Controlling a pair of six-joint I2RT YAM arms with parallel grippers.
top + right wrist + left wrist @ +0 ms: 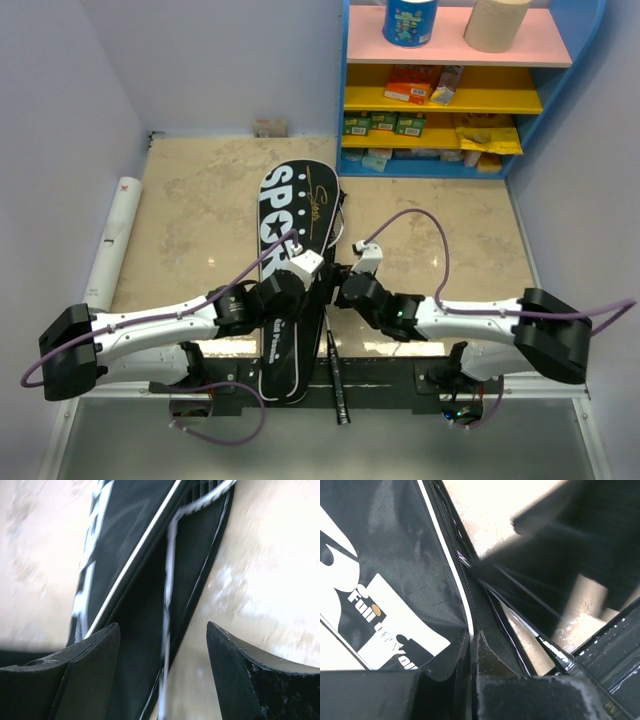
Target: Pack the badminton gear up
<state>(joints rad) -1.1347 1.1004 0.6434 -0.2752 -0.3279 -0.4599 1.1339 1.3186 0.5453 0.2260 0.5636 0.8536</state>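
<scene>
The black bag (290,215) lettered SPORT lies lengthwise in the middle of the table. My left gripper (310,278) is at its right edge. In the left wrist view the left gripper (470,647) is shut on the bag's (395,555) piped edge, pinching the fabric. My right gripper (338,285) is just right of it. In the right wrist view the right gripper (162,647) stands open over the bag's (135,540) open side, with a blurred silver racket frame (168,595) between its fingers, untouched. A black racket handle (336,382) sticks out of the bag toward the near edge. The long white tube (113,240) lies along the left wall.
A blue shelf unit (350,100) with packets stands at the back right. A blue-wrapped roll (410,20) and a beige roll (495,22) are on its top shelf. A small box (270,127) sits by the back wall. The arms' mounting rail (390,385) runs along the near edge.
</scene>
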